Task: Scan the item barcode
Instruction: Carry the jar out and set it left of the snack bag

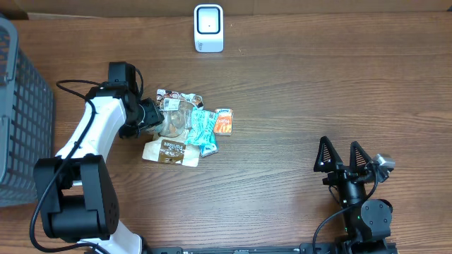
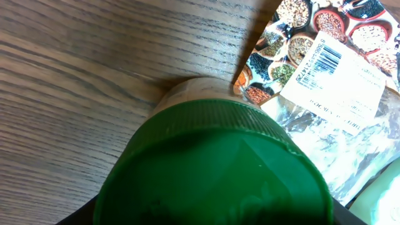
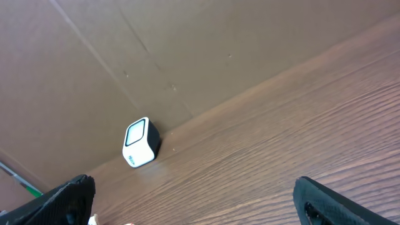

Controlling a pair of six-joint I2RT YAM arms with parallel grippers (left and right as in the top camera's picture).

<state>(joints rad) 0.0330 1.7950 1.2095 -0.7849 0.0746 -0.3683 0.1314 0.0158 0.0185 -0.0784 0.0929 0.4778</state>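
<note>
Left pincer is clenched on the green lid of a clear jar, which stands upright on the worktop in a small pile – beside a brown pouch and a packet with a barcode label. Scanner stands at the far edge, well apart from the pile. Right pincer sits released, jaws wide, holding nothing – near the front right.

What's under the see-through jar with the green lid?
Packets lie to one side of the jar: a bean-picture packet, a blue packet and a brown packet. The green lid and the jar hide whatever lies right underneath.
</note>
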